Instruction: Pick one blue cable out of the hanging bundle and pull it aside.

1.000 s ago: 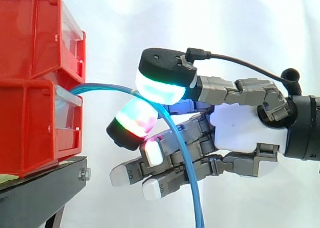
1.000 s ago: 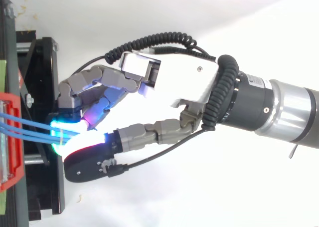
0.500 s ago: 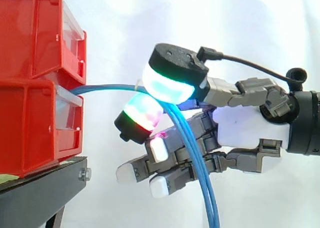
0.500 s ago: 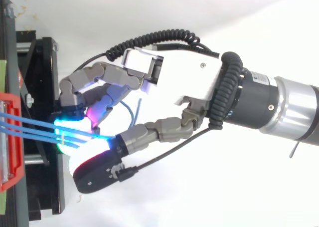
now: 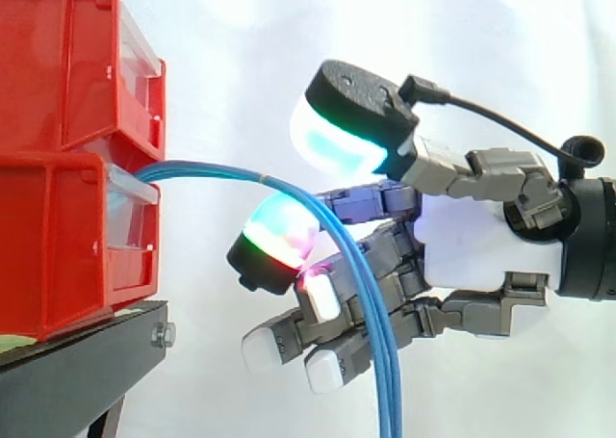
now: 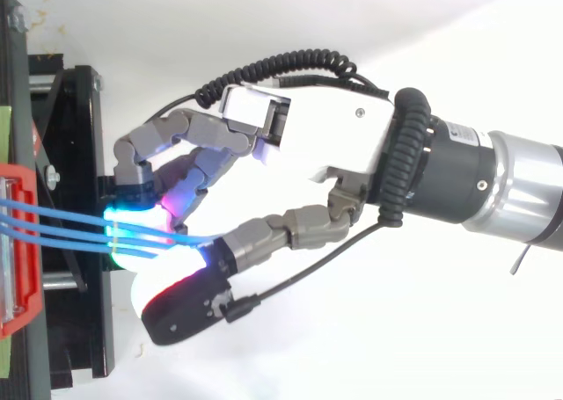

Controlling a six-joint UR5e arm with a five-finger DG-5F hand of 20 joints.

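Loosely, blue cables (image 5: 388, 390) draped across hand (image 5: 472, 250), thumb apart above.

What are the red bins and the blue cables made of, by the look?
Red stacked bins: likely moulded plastic, glossy, with even colour and crisp ribs and edges. Thin blue cables: probably plastic-sheathed and smooth; they arc out and droop without kinking.

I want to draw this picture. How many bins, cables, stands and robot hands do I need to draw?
red bins: 2
blue cables: 3
black stand: 1
robot hand: 1
Total: 7
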